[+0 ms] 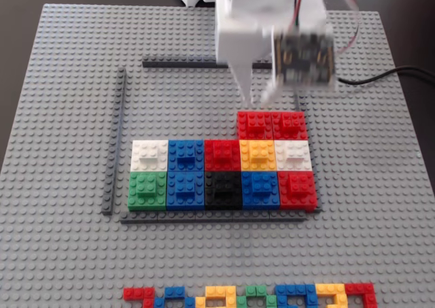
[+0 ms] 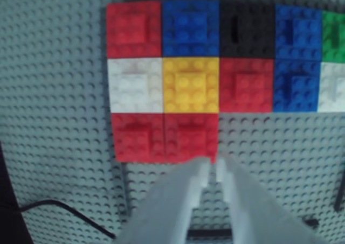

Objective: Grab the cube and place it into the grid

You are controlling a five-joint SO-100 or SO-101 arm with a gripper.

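The cube [image 2: 190, 137] sat in the grid [image 1: 114, 145] just ahead of my claw [image 2: 213, 167], pressed beside another red cube [image 2: 138, 137] in the row nearest me, so I judged the placing done and only the pull-back left. It looked square and red, with a smaller raised brick on top and level with its neighbours. My claw hung nearly closed above the table [image 1: 61, 70], holding nothing.
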